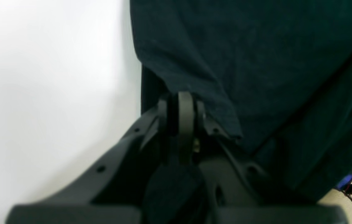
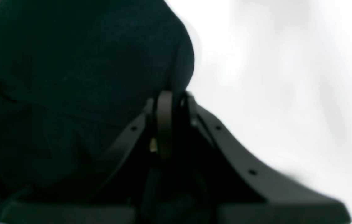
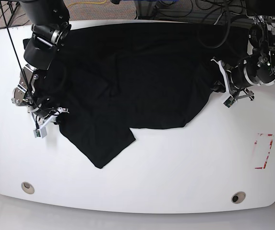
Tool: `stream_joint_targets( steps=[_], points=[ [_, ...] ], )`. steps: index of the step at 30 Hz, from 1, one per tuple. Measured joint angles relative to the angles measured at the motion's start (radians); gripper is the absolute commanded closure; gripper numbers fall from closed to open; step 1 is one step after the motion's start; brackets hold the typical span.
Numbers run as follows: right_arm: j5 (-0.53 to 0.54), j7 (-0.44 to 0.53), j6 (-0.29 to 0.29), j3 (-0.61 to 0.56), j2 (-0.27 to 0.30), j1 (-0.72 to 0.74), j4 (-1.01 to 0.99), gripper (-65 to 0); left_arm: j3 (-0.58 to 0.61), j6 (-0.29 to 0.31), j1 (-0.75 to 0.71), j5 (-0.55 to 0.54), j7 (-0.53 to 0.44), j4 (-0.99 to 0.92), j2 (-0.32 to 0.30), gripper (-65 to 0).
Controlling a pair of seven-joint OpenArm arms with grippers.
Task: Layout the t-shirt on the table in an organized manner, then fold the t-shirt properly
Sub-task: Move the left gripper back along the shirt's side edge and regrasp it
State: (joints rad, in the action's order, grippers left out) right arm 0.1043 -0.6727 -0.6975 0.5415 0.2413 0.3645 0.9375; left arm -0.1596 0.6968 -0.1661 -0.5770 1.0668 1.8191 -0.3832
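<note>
T-shirt [image 3: 137, 76] spread rumpled across far half of desk [image 3: 175, 167]. Both sets of jaws clamped on opposite edges. Risk: uneven pulling bunches cloth or slips thin hem free.

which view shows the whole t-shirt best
The base view: it shows the whole t-shirt spread rumpled across the table, one corner trailing toward the near edge. Each wrist view shows only a blurred dark fold of cloth at its own gripper.
</note>
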Motion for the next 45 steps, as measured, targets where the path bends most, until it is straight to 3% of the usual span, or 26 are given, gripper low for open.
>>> stream_joint_targets(
  steps=[20, 26, 45],
  points=[
    [0.0, 0.0, 0.0, 0.0, 0.0, 0.0, 0.0, -5.5, -0.035, 0.003, 0.01, -0.003, 0.018, 0.048, 0.005, -1.0],
    [0.0, 0.0, 0.0, 0.0, 0.001, 0.0, 0.0, -5.2, -0.135, -0.001, 0.062, 0.095, 0.016, 0.029, 0.025, -0.8],
    [-0.023, -0.076, 0.001, 0.0, -0.003, -0.016, 0.11, -5.2, -0.134, 0.003, 0.162, 0.368, 0.014, 0.007, 0.112, 0.0]
  ],
)
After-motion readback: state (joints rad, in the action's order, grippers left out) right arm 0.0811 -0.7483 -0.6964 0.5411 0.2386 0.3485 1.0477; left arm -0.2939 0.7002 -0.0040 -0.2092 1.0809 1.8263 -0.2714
